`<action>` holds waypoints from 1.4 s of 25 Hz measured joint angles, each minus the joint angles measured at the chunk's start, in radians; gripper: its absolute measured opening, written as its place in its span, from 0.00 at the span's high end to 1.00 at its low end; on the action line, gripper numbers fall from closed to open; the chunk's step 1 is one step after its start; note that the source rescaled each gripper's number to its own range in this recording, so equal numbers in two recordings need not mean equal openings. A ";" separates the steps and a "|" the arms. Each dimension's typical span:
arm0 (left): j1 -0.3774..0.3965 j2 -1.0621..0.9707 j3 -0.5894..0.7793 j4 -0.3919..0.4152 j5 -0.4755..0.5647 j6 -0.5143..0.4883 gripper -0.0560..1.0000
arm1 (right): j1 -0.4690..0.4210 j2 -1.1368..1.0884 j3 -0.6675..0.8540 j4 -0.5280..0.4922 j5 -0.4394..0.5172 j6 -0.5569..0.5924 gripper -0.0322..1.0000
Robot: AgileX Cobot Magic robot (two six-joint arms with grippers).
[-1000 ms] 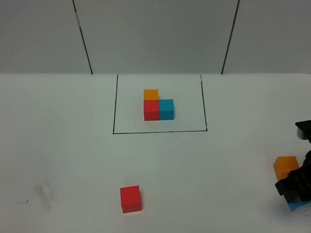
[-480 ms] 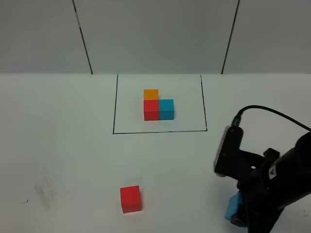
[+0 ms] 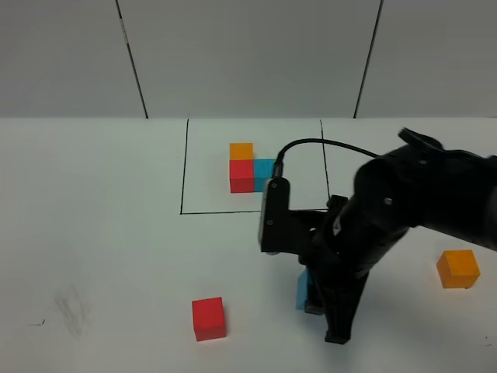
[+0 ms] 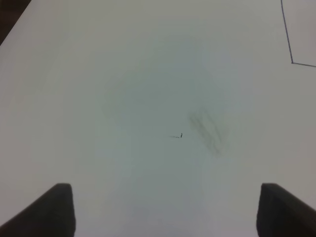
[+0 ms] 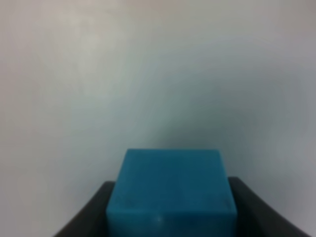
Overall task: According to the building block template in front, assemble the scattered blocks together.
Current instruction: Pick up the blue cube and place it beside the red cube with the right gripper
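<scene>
The building block template (image 3: 242, 165) lies inside a thin black frame (image 3: 184, 175) at the back middle; its cyan cube is partly hidden by my right arm. Of the scattered blocks, the red cube (image 3: 209, 318) rests near the front edge and the orange cube (image 3: 457, 269) sits at the right. The cyan cube (image 3: 302, 289) (image 5: 170, 190) is held in my right gripper (image 3: 308, 297) (image 5: 170, 212), which is shut on it, right of the red cube. My left gripper (image 4: 165, 212) stands open over bare table, nothing between its fingers.
A grey smudge (image 4: 207, 131) (image 3: 71, 309) marks the white table at the front left. A corner of the black frame line (image 4: 291, 61) shows in the left wrist view. A grey panelled wall (image 3: 248, 54) rises behind the table.
My right arm has swept left from the table's right edge toward the middle, carrying the cyan cube. The orange cube stays behind at the right. The left gripper has not moved.
</scene>
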 joint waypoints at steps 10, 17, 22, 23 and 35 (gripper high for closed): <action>0.000 0.000 0.000 0.000 0.000 0.000 0.00 | 0.093 0.279 -0.282 -0.149 0.188 0.040 0.95; 0.000 0.000 0.000 0.000 0.000 0.000 0.00 | 0.095 0.311 -0.357 -0.137 0.242 0.054 0.95; 0.000 0.000 0.000 0.000 0.000 0.000 0.00 | 0.125 0.361 -0.373 -0.112 0.238 0.052 0.95; 0.000 0.000 0.000 0.000 0.000 0.000 0.00 | 0.133 0.369 -0.373 -0.112 0.236 0.052 0.95; 0.000 0.000 0.000 0.000 0.000 0.000 0.00 | 0.154 0.438 -0.417 -0.112 0.172 0.058 0.95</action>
